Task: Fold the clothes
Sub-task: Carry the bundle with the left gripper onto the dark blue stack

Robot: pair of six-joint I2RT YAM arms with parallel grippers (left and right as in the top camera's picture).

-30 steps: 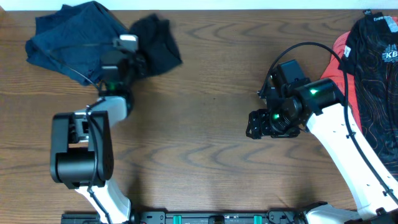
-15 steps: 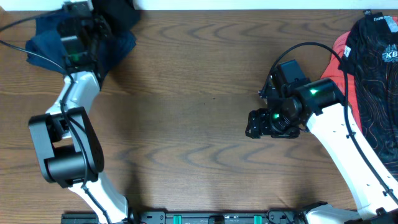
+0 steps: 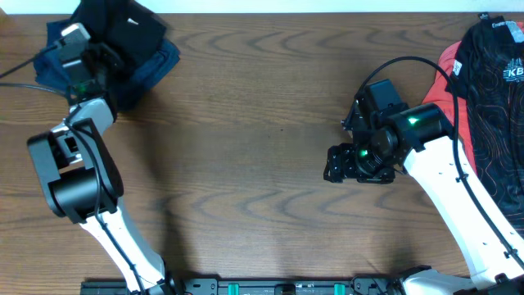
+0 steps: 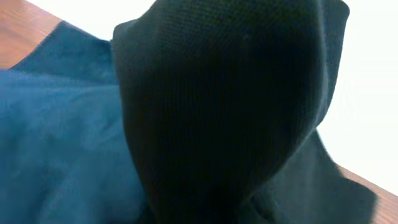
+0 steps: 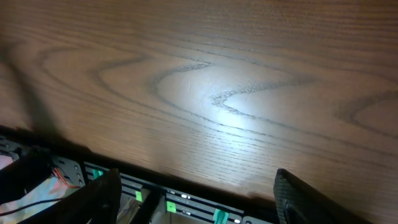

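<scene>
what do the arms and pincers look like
Left arm and right arm are white shells with bulky black joint housings, each showing a green light near the wrist. A thin black cable loops along the right one. The left pincer and right pincer are mostly black.

I take this for a robotics lab bench. I see a wood-grain table (image 3: pixel 246 106) with dark clothes on it, with the left arm (image 3: pixel 82 184) and right arm (image 3: pixel 446 184) rising from the frame's bottom edge. A black mounting rail (image 3: pixel 270 287) with green connectors runs there, and a loose cable (image 3: pixel 409 58) loops at upper right.
</scene>
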